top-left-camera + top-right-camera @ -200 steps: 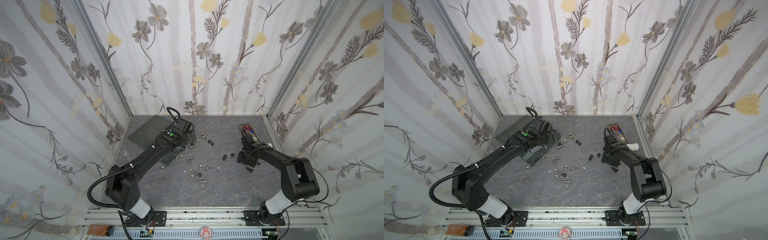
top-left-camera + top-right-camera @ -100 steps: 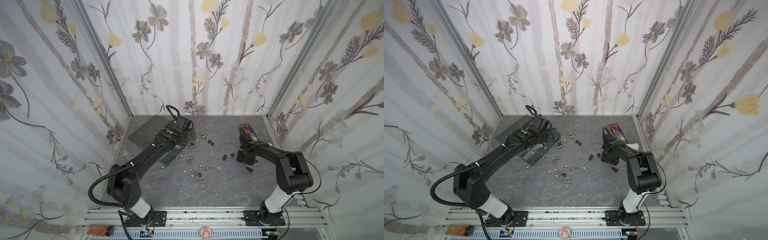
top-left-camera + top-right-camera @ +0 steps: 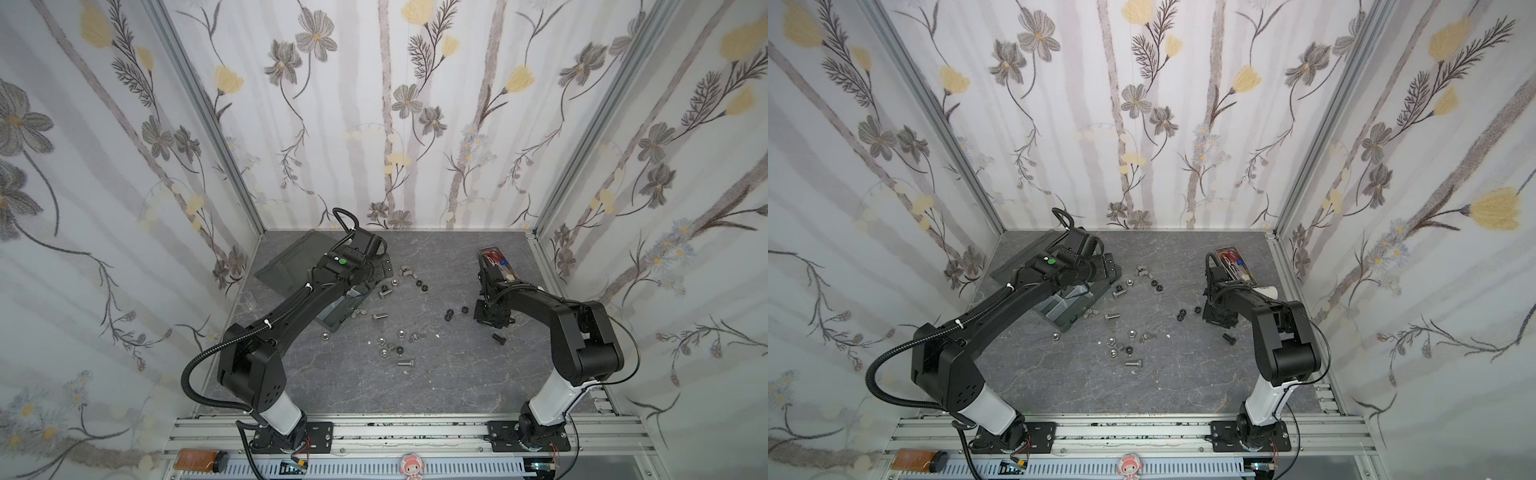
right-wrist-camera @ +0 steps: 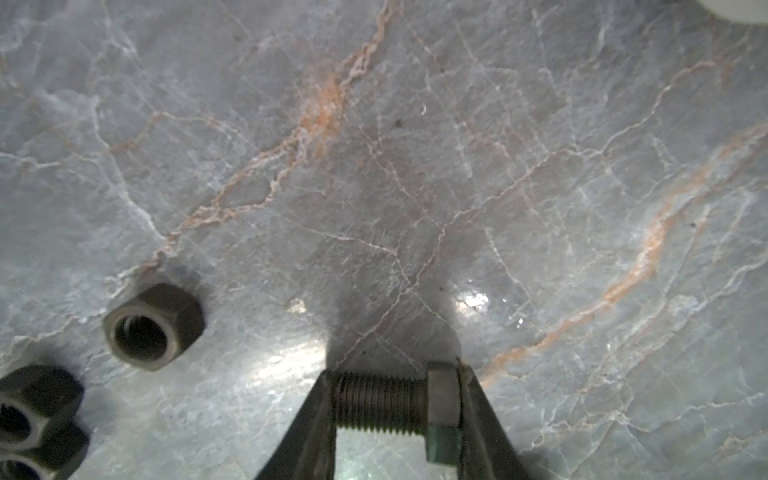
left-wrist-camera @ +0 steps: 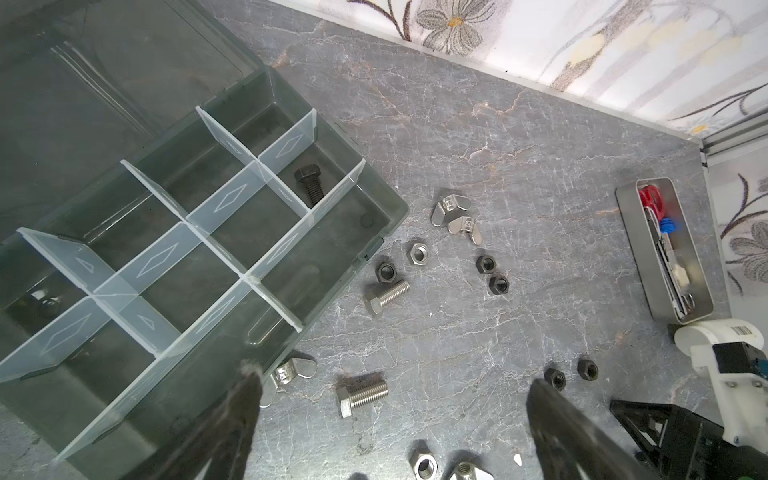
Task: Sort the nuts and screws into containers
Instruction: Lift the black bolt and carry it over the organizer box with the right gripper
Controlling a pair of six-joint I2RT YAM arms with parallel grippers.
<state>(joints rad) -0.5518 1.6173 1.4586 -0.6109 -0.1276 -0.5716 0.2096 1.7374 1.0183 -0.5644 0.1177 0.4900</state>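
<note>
Presently right pincer point(image 4: 395, 374) grips dark screw point(image 4: 378, 405) end-to-end; left pincer point(image 5: 392, 378) wide. Next, likely: lift, carry to screw compartment point(image 5: 328, 158).

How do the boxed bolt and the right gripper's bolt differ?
The boxed bolt lies loose in an organizer compartment; the gripped bolt is pinched end to end between the jaws of the right gripper. The boxed bolt is sorted, the gripped bolt not yet. Both are threaded hex-head bolts.
</note>
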